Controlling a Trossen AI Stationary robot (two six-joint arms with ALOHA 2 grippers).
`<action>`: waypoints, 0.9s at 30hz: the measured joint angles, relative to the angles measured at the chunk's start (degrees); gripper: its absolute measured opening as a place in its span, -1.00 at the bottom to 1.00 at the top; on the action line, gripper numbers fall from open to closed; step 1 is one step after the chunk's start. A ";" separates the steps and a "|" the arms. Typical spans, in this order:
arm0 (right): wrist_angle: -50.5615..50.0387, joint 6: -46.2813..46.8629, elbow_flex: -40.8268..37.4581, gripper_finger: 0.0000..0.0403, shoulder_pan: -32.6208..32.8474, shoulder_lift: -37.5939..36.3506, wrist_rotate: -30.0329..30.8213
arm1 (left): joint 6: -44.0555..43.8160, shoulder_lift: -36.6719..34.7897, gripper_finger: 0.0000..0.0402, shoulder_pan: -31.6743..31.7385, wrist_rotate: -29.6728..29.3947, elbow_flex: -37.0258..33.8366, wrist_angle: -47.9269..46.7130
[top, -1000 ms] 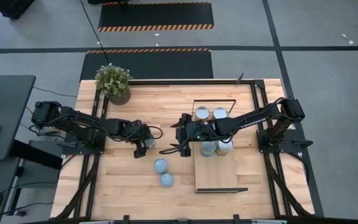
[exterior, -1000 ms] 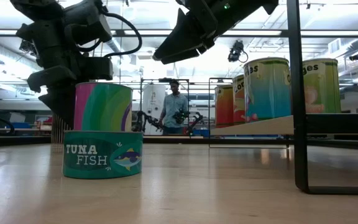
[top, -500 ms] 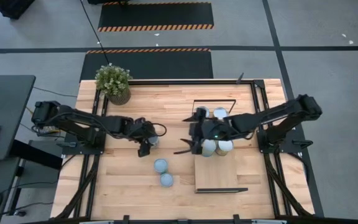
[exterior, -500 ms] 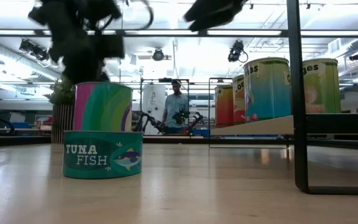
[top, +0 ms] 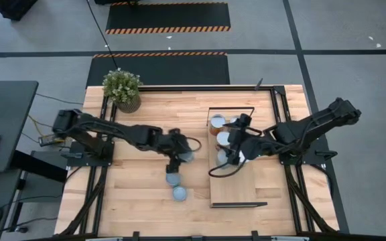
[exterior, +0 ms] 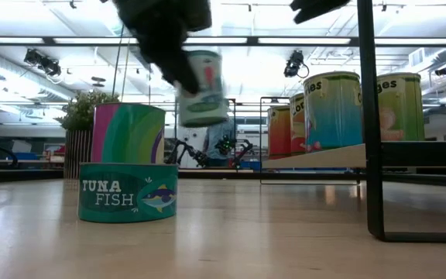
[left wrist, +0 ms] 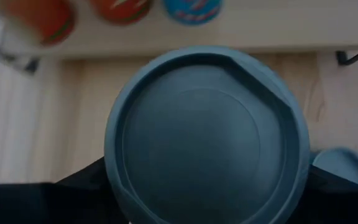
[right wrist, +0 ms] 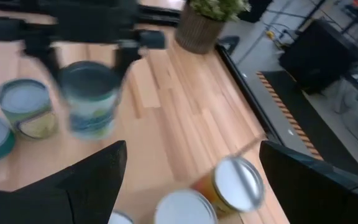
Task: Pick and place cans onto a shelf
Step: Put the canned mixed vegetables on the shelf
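High view, operator: what has changed with the carried can [top: 185,156], and where is it relative to the shelf [top: 233,191]?

Technician: One second ago the can stood on the tabletop, well to the left of the shelf, with the left gripper [top: 178,152] lowered over it. It is now clear of the table and held aloft, near the shelf's left edge but not yet over the board. The left gripper is clamped on it; the left wrist view shows the can's blue-grey top between the fingers.

Operator: And the right gripper [top: 225,166]?

Technician: It has pulled back from the shelf's left edge to a position above the board, fingers spread wide and holding nothing. The stored cans [top: 217,122] stand at the shelf's far end.

Operator: Task status?

Technician: Pick is judged complete; placement is pending. Two loose cans [top: 173,179] remain on the table left of the shelf.
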 joint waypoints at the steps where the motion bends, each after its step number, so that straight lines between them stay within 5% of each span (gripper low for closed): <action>1: -1.61 1.27 0.00 0.86 0.41 -0.44 0.77 | 0.22 1.91 0.35 -0.60 0.07 1.81 0.05; 13: -9.26 9.22 -0.04 0.86 4.10 -2.09 4.25 | 2.38 18.67 0.35 -7.12 0.70 20.45 0.43; 27: -7.82 9.93 -0.04 0.86 5.24 -2.07 4.38 | 9.24 28.57 0.37 -7.69 2.83 29.05 4.69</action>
